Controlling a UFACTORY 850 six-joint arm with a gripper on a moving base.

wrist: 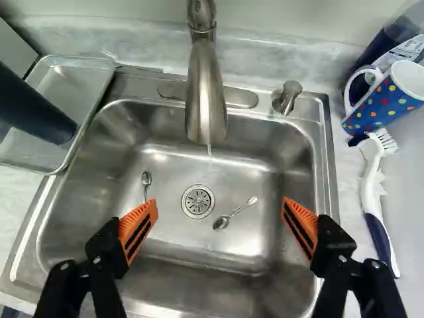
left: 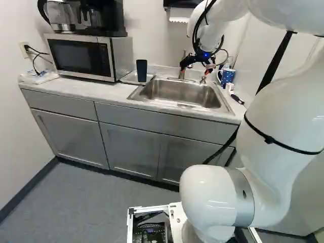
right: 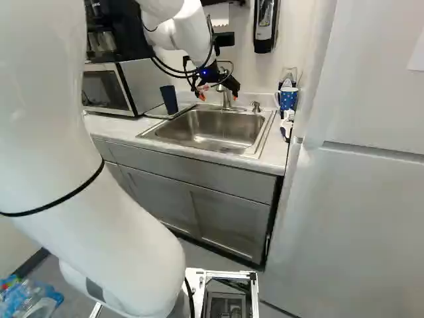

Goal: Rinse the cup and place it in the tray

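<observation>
We only get part of the dark cup [wrist: 33,106] in the wrist view, since the edge chops off its far end, and we can't see inside it. The edge crops the tray [wrist: 73,86] there too, and the cup covers some of it. Same deal with the spotted mug [wrist: 379,114] and the faucet [wrist: 205,99], both cut off. The bottle [wrist: 399,33] is half tucked behind the mug, label unreadable for us. Over in the left base view, we lose the top of the coffee maker [left: 115,20].
</observation>
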